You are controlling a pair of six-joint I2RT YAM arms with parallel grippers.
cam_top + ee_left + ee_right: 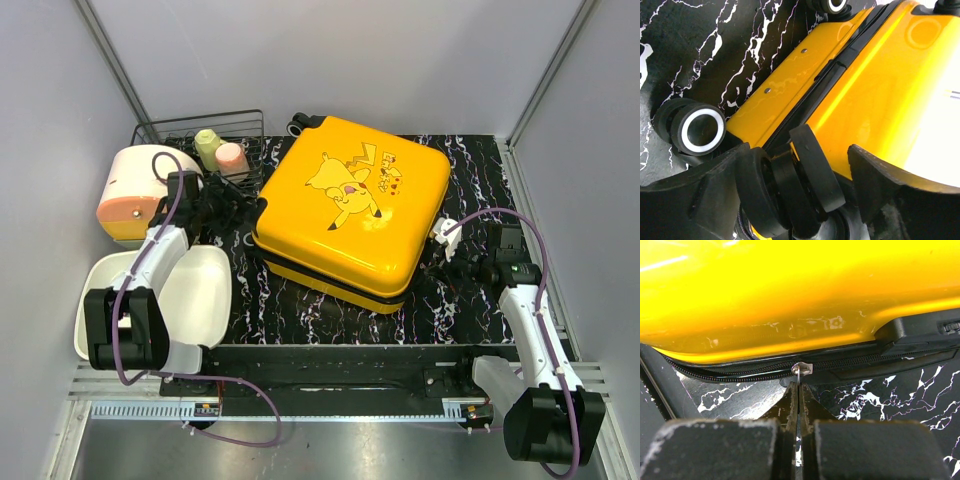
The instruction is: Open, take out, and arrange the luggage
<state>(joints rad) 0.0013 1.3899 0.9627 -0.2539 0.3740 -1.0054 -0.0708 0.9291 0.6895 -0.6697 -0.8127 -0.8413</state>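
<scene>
Unzipping luggage [350,210]: right pincer [799,390] clamped zip pull [801,368], left pincer [797,152] gaped around wheel [815,170]; next likely needed steady drag along zipper [720,374].

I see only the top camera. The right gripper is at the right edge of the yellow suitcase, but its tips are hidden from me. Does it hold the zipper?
Observer: Yes. The right wrist view shows the right gripper shut on the zipper pull of the luggage.
Operator: And the left gripper, does it grip something?
Observer: No. In the left wrist view the left gripper is open, and a black wheel of the luggage stands between its fingers.
</scene>
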